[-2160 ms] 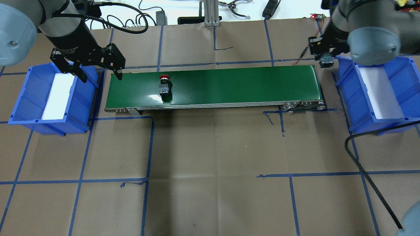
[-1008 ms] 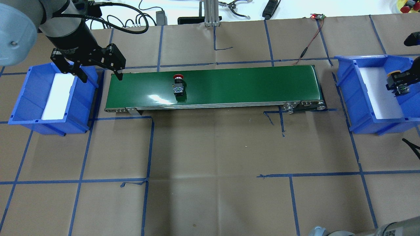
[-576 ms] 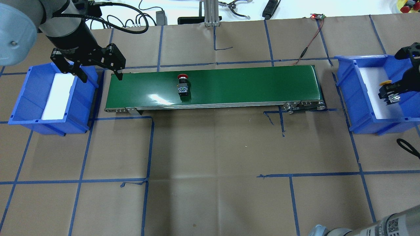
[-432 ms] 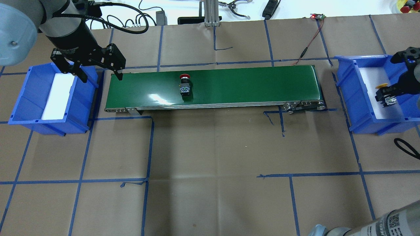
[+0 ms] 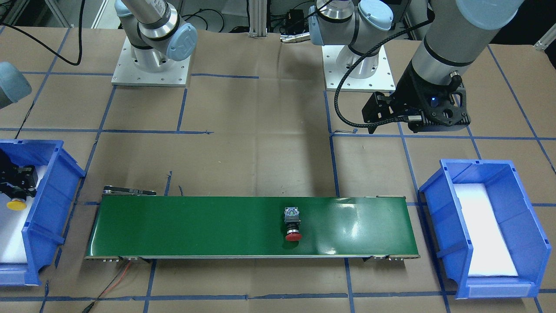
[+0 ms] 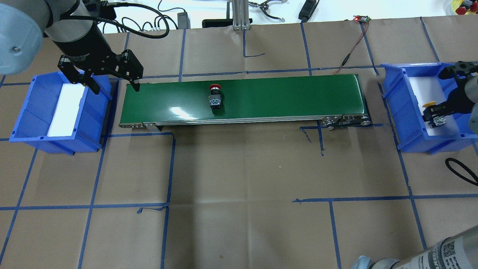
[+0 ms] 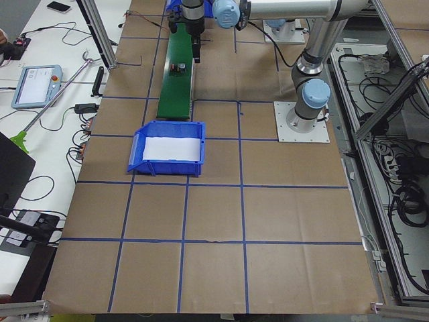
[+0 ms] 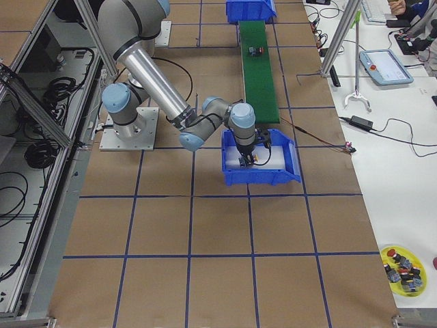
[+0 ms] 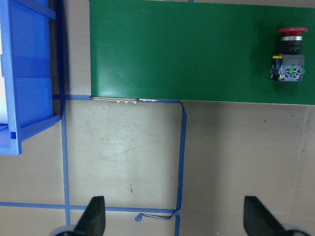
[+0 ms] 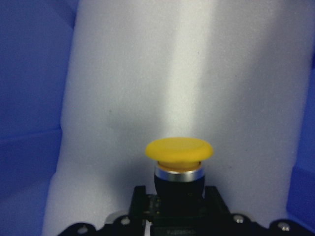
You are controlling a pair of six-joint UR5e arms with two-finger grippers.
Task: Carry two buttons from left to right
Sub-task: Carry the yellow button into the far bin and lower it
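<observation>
The red button (image 6: pixel 215 98) lies on its side on the green conveyor belt (image 6: pixel 283 95), left of the belt's middle, also seen in the left wrist view (image 9: pixel 289 54) and from the front (image 5: pixel 293 226). My left gripper (image 6: pixel 115 87) hangs open and empty over the belt's left end, beside the left blue bin (image 6: pixel 22 112). The yellow button (image 6: pixel 430 104) is inside the right blue bin (image 6: pixel 405 112), just above its white foam, with my right gripper (image 6: pixel 435 114) shut on its black body. The right wrist view shows the yellow cap (image 10: pixel 179 150) pointing away from the fingers.
The left bin holds only a white foam pad (image 6: pixel 65 110). A black cable (image 6: pixel 459 172) loops in the air near the right bin. An aluminium post (image 6: pixel 240 15) stands behind the belt. A yellow dish of spare parts (image 8: pixel 403 263) sits far off the work area.
The red button has ridden rightward along the belt. My right gripper carried the yellow button from the belt's right end into the right bin and lower. The left arm has not moved.
</observation>
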